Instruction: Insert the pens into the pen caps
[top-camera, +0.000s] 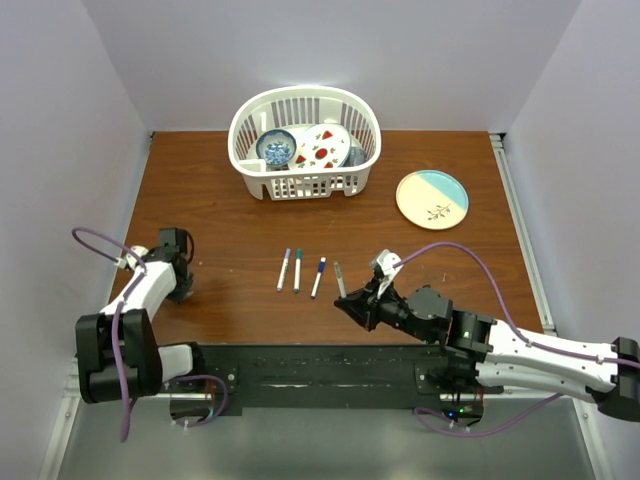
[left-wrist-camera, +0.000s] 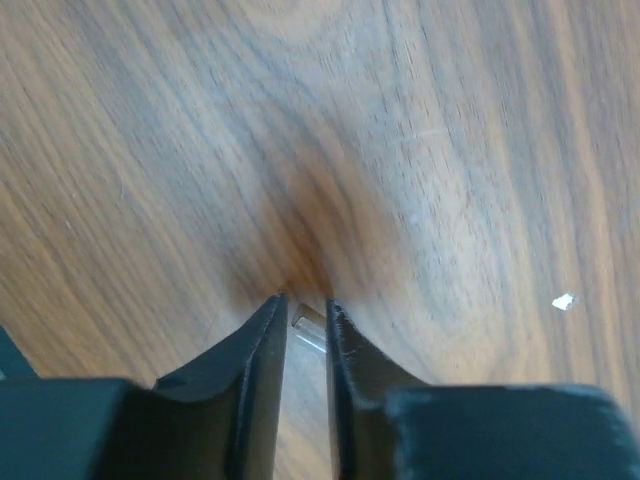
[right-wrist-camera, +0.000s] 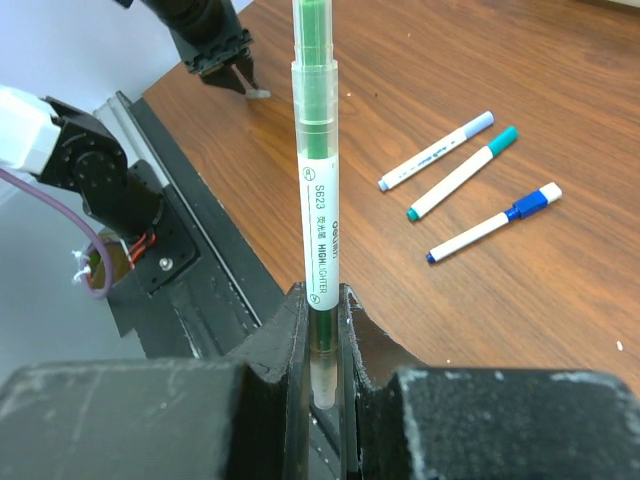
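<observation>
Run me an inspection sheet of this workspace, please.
Surface: wooden table, one white speck.
Job's things: three pens lying side by side; green highlighter held.
Clutter: white basket holding dishes; plate beside it.
Grippers: right gripper shut on green highlighter; left gripper slightly open around small clear piece.
Cables: purple cables at both arms.
Surroundings: pale walls.
</observation>
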